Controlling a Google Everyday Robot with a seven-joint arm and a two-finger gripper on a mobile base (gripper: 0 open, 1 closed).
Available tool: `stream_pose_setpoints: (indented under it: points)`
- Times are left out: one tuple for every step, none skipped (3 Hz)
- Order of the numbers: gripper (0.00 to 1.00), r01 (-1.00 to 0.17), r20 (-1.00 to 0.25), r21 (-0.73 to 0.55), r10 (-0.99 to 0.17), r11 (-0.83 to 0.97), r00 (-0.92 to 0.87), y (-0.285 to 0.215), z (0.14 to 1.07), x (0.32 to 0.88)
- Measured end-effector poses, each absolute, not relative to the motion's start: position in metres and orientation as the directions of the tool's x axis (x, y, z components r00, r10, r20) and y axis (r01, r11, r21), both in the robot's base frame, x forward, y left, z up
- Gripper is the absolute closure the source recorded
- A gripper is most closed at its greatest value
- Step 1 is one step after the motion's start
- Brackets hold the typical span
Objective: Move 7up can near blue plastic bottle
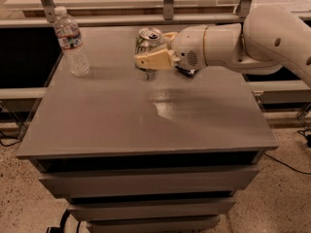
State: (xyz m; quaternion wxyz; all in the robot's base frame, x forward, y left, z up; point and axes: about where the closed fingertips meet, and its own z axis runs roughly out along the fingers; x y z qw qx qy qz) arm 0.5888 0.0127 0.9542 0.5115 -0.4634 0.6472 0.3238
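The 7up can (147,39), pale silver with green markings and a pull-tab top, is held upright over the far middle of the grey table (146,115). My gripper (148,57) reaches in from the right on a white arm and is shut on the can, its cream fingers (154,60) across the can's side. The blue plastic bottle (71,41), clear and ribbed with a white cap and a red, white and blue label, stands upright at the table's far left corner. The can is to the right of the bottle, with a gap between them.
A small dark object (185,72) shows under the wrist, mostly hidden. The table stands on grey drawers (146,181). A rail with metal posts (168,1) runs along the far edge. Cables (291,164) lie on the speckled floor at right.
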Motion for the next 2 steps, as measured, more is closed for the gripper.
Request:
stream_pose_setpoints:
  points:
    - [1.00, -0.931, -0.963, -0.065, -0.267, 0.360, -0.037, 0.018, 0.954, 0.593]
    - [1.00, -0.933, -0.966, -0.051, -0.254, 0.356, -0.044, 0.037, 0.942, 0.610]
